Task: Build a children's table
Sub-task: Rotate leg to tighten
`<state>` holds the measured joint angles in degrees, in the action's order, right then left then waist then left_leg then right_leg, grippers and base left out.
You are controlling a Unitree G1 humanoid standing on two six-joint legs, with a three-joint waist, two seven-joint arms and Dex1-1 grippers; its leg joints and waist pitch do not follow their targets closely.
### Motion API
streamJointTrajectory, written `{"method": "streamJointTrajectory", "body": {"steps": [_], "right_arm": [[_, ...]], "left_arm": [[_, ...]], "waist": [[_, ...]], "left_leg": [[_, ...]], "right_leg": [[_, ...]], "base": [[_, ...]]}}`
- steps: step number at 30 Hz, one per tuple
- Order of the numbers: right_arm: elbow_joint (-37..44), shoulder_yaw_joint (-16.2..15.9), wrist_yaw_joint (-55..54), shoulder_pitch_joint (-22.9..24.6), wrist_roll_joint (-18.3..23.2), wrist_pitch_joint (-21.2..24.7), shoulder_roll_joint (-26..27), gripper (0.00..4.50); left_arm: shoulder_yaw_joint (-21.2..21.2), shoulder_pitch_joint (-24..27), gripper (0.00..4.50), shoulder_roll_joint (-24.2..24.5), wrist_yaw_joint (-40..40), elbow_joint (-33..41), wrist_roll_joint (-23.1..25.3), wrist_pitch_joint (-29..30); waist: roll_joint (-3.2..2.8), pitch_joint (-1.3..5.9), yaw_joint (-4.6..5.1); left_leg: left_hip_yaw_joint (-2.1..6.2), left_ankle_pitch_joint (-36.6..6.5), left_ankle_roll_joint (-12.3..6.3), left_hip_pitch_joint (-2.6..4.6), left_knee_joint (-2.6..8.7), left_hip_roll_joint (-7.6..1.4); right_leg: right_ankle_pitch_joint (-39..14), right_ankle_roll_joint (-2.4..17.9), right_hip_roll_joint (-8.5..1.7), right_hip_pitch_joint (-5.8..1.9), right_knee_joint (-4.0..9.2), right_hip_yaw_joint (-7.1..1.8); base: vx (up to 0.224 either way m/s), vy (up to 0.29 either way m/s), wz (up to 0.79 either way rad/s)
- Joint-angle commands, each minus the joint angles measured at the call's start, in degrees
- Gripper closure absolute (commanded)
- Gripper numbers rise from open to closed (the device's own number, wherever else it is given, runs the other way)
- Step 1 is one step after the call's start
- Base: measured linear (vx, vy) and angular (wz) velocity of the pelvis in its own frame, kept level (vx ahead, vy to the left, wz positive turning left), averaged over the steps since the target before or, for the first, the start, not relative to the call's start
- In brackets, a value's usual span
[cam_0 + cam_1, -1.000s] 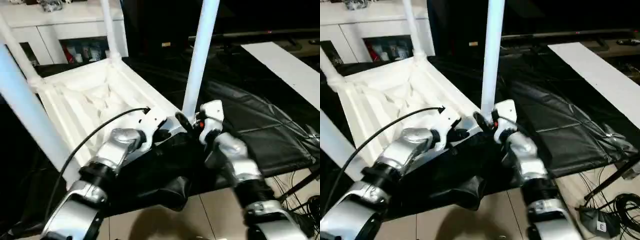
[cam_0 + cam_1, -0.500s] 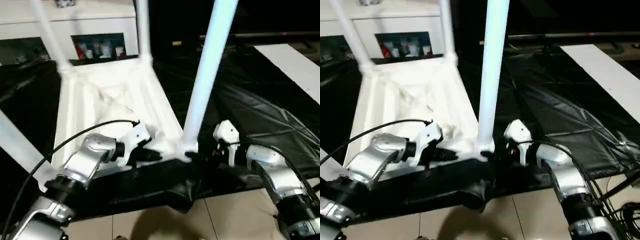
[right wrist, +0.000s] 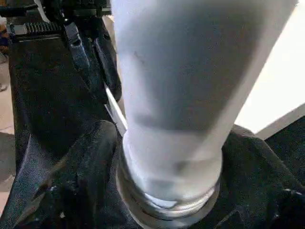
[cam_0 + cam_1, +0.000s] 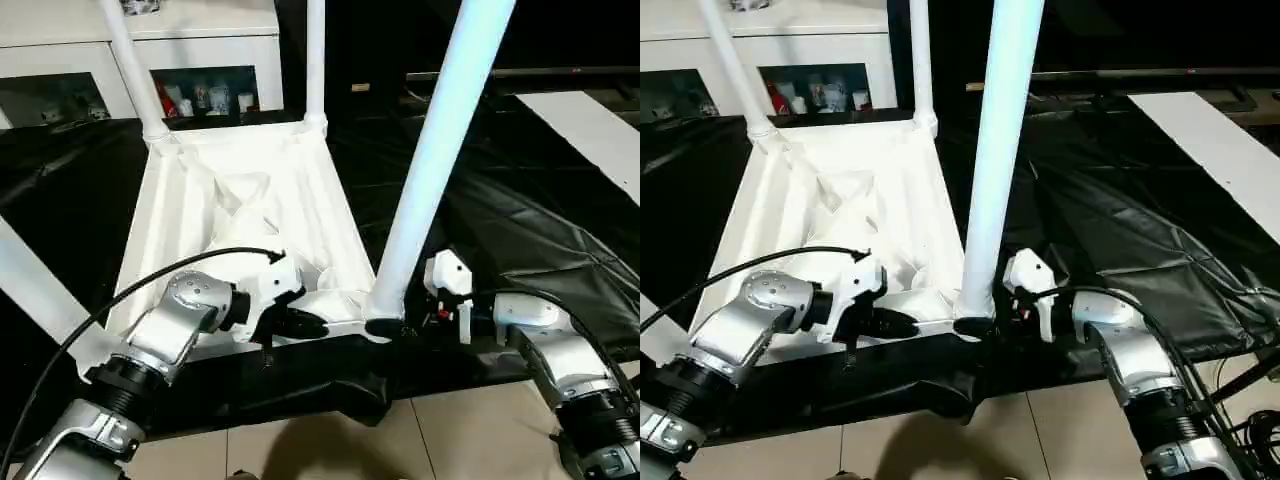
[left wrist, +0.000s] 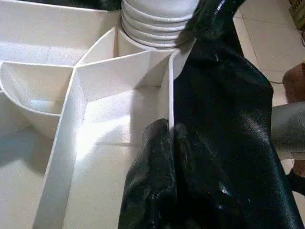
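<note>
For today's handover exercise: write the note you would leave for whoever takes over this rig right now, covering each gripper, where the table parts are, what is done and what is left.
Left gripper: shut on the tabletop's near edge wall.
Right gripper: at the base of the near right leg; whether it grips is unclear.
Tabletop: upside down on the black sheet, ribs up.
Done: four legs stand in the corner sockets, including the far legs and.
Left: check the near right leg is fully seated, then turn the table upright.
</note>
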<state>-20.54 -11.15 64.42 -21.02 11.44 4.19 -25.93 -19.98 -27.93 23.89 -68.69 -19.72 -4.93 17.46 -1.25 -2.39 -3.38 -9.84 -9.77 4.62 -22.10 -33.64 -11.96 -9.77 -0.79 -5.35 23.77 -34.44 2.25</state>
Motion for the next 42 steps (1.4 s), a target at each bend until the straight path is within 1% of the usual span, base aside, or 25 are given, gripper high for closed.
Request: {"method": "streamJointTrajectory", "body": {"steps": [1,2,4,14,16,17,18,19,20,21,22,23,25,26,28,29,30,31,33,37,38,39,40,41,42], "right_arm": [[-0.21,-0.37,0.89,-1.0,-0.13,-0.05,-0.42,1.38],[-0.36,-0.23,0.99,-1.1,-0.16,-0.09,-0.35,1.55],[-0.52,-0.12,1.15,-1.17,-0.25,-0.13,-0.26,1.72],[-1.3,-0.3,0.62,-0.83,-0.69,-0.41,0.06,1.86],[-3.0,0.73,-3.88,-1.03,-1.68,-0.25,1.51,1.86],[-6.41,2.75,-12.5,-1.96,-3.29,-0.46,4.35,1.86],[-6.41,2.75,-12.5,-1.96,-3.29,-0.46,4.35,1.86],[-7.51,3.43,-15.56,-2.3,-3.84,-0.66,5.34,1.86],[-8.53,4.21,-18.6,-2.61,-4.11,-0.59,6.43,1.86],[-9.69,5.17,-22.42,-2.95,-4.38,-0.36,7.83,1.86],[-10.97,6.41,-26.91,-3.29,-4.36,0.17,9.63,1.87],[-12.1,7.53,-30.93,-3.61,-4.19,1.01,11.37,1.87],[-13.81,8.82,-36.95,-4.25,-4.27,1.74,13.97,1.87],[-15.53,9.54,-42.22,-5.29,-4.73,1.96,16.09,1.87],[-17.58,10.2,-47.74,-6.61,-5.27,1.95,18.24,1.87],[-18.58,10.43,-49.46,-7.36,-5.24,1.91,19.15,1.87],[-20.09,10.24,-51.19,-8.56,-5.9,1.89,20.19,1.87],[-20.56,10.1,-51.48,-8.96,-6.09,1.79,20.52,1.87],[-22.65,9.67,-51.82,-10.84,-6.52,0.97,22.35,1.87],[-21.02,9.28,-47.53,-10.38,-5.68,-1.53,22.85,1.87],[-20.18,9.72,-46.34,-9.92,-4.85,-2.16,22.83,1.87],[-19.58,10.11,-45.66,-9.62,-4.35,-2.87,22.78,1.31],[-18.5,10.53,-44.39,-9.1,-3.59,-3.48,22.42,1.17],[-16.77,10.77,-42.63,-8.29,-2.85,-4.22,21.36,1.17],[-16.12,10.76,-41.9,-7.99,-2.68,-4.35,20.75,1.15]], "left_arm": [[-0.51,-0.05,4.5,-0.3,-1.74,1.65,-1.17,0.26],[-0.48,-0.03,4.5,-0.31,-1.74,1.63,-1.19,0.27],[-0.44,-0.01,4.5,-0.29,-1.74,1.57,-1.19,0.23],[-0.47,0.17,4.5,-0.26,-1.4,1.08,-0.9,0.59],[0.2,-0.42,4.5,-1.74,1.86,-0.72,-0.09,1.06],[1.43,-1.89,4.5,-4.63,7.6,-4.07,1.04,1.2],[1.43,-1.89,4.5,-4.63,7.6,-4.07,1.04,1.2],[1.8,-2.44,4.5,-5.57,9.54,-5.24,1.46,1.11],[2.03,-2.97,4.5,-6.51,11.1,-6.37,1.77,1.12],[2.21,-3.61,4.5,-7.62,12.91,-7.76,2.16,1.19],[2.83,-4.62,4.5,-9.35,16.1,-9.96,2.55,1.29],[3.47,-5.62,4.5,-11.08,18.8,-12.11,2.65,1.51],[4.67,-7.35,4.5,-13.76,23.68,-15.69,2.83,1.63],[5.84,-9.03,4.5,-15.94,28.47,-18.87,2.98,1.44],[7.12,-10.83,4.5,-18.11,33.65,-22.2,3.27,0.95],[7.34,-11.61,4.5,-18.72,35.03,-23.41,3.44,0.7],[7.9,-12.72,4.5,-19.46,36.91,-25.23,3.64,-0.02],[7.97,-13.04,4.5,-19.63,37.33,-25.76,3.75,-0.22],[8.3,-14.59,4.5,-20.45,39.09,-28.4,4.27,-1.25],[8.01,-14.62,4.5,-20.14,37.31,-28.71,4.7,-1.82],[7.6,-14.31,4.5,-19.84,36.22,-28.29,4.91,-1.86],[7.26,-14.2,4.5,-19.64,35.47,-28.29,5.1,-1.97],[6.79,-13.83,4.5,-19.24,34.3,-27.8,5.21,-1.97],[6.12,-13.23,4.5,-18.58,32.24,-26.96,5.09,-1.91],[5.69,-12.89,4.5,-18.17,31.15,-26.41,5.06,-1.58]], "waist": [[0.67,3.58,0.2],[0.6,3.59,0.18],[0.65,3.63,0.16],[0.68,3.74,0.16],[0.67,3.64,0.24],[0.74,3.38,0.45],[0.7,3.31,0.52],[0.69,3.28,0.63],[0.96,3.22,0.88],[1.01,3.18,1.15],[0.89,3.1,1.15],[0.89,3.11,1.58],[1.09,3.23,1.68],[0.93,3.07,1.66],[1.01,3.13,1.81],[0.93,3.21,1.66],[0.94,3.27,1.67],[0.75,3.3,1.62],[0.84,3.38,1.75],[1.03,3.39,1.47],[1.04,3.4,1.34],[1.04,3.4,1.34],[1.11,3.38,1.18],[1.31,3.43,1.17],[1.23,3.34,1.1]], "left_leg": [[-0.6,-12.5,-3.57,0.84,3.78,-0.53],[-0.6,-12.42,-3.58,0.85,3.77,-0.54],[-0.6,-11.77,-3.76,0.81,3.7,-0.52],[-0.63,-10.7,-4.24,0.81,3.51,-0.49],[-0.69,-10.92,-4.12,0.8,3.52,-0.45],[-0.7,-12.54,-3.2,0.75,3.67,-0.34],[-0.71,-13.4,-2.6,0.85,3.7,-0.28],[-0.56,-14.63,-2.01,0.93,3.85,-0.31],[-0.42,-16.78,-0.88,0.93,3.92,-0.16],[-0.47,-17.16,-0.81,0.88,3.93,-0.2],[-0.4,-17.68,-0.6,0.96,3.94,-0.13],[-0.35,-18.27,-0.06,0.98,3.96,0.05],[-0.28,-18.42,-0.02,0.9,3.94,0.13],[-0.37,-18.96,-0.22,1.05,3.92,0.16],[-0.34,-19.06,0.02,1.03,3.86,0.38],[-0.24,-19.23,0.1,1.14,3.89,0.38],[-0.2,-19.28,-0.17,1.09,3.93,0.28],[-0.23,-19.14,-0.28,1.02,3.88,0.34],[-0.2,-18.89,-0.39,0.8,3.98,0.42],[-0.29,-17.86,-1.46,0.66,4.0,0.18],[-0.38,-17.52,-1.83,0.7,3.95,0.17],[-0.38,-17.52,-1.83,0.7,3.95,0.17],[-0.42,-17.21,-2.29,0.77,3.96,0.1],[-0.47,-16.94,-2.52,0.73,3.91,0.12],[-0.35,-16.84,-2.94,0.46,4.06,0.03]], "right_leg": [[-9.62,13.92,-1.39,-3.07,3.58,-1.2],[-9.7,13.93,-1.38,-3.04,3.55,-1.21],[-8.96,13.96,-1.37,-3.1,3.46,-1.2],[-7.95,14.34,-1.36,-3.19,3.28,-1.16],[-8.3,14.39,-1.36,-3.09,3.39,-1.2],[-11.33,13.83,-1.39,-2.98,3.73,-1.17],[-13.08,13.45,-1.39,-2.84,3.93,-1.16],[-15.06,13.01,-1.47,-2.85,4.07,-1.1],[-19.4,11.12,-1.45,-2.82,4.37,-1.04],[-20.07,10.86,-1.49,-2.72,4.5,-1.15],[-21.1,10.4,-1.48,-2.51,4.66,-1.12],[-22.35,9.86,-1.41,-2.41,4.75,-1.08],[-23.26,8.95,-1.37,-2.51,4.95,-1.02],[-24.2,8.67,-1.38,-2.21,5.28,-1.05],[-25.14,8.34,-1.32,-2.19,5.36,-0.96],[-26.14,7.81,-1.41,-2.19,5.51,-0.85],[-25.63,7.61,-1.39,-2.2,5.54,-0.88],[-25.14,7.66,-1.4,-2.12,5.52,-0.92],[-23.22,8.13,-1.32,-2.35,5.34,-0.82],[-20.4,8.89,-1.45,-2.6,5.13,-0.91],[-20.11,9.2,-1.51,-2.62,5.11,-0.94],[-20.11,9.2,-1.51,-2.62,5.11,-0.94],[-20.09,9.28,-1.56,-2.62,5.18,-0.98],[-19.71,9.34,-1.51,-2.67,5.1,-0.99],[-19.43,9.16,-1.55,-2.88,5.02,-0.95]], "base": [[0.0,0.0,0.0],[0.0,0.0,0.0],[0.0,0.0,0.0],[0.0,0.0,0.0],[0.0,0.0,0.0],[0.0,0.0,0.0],[0.0,0.0,0.0],[0.0,0.0,0.0],[0.0,0.0,0.0],[0.0,0.0,0.0],[0.0,0.0,0.0],[0.0,0.0,0.0],[0.0,0.0,0.0],[0.0,0.0,0.0],[0.0,0.0,0.0],[0.0,0.0,0.0],[0.0,0.0,0.0],[0.0,0.0,0.0],[0.0,0.0,0.0],[0.0,0.0,0.0],[0.0,0.0,0.0],[0.0,0.0,0.0],[0.0,0.0,0.0],[0.0,0.0,0.0],[0.0,0.0,0.0]]}}
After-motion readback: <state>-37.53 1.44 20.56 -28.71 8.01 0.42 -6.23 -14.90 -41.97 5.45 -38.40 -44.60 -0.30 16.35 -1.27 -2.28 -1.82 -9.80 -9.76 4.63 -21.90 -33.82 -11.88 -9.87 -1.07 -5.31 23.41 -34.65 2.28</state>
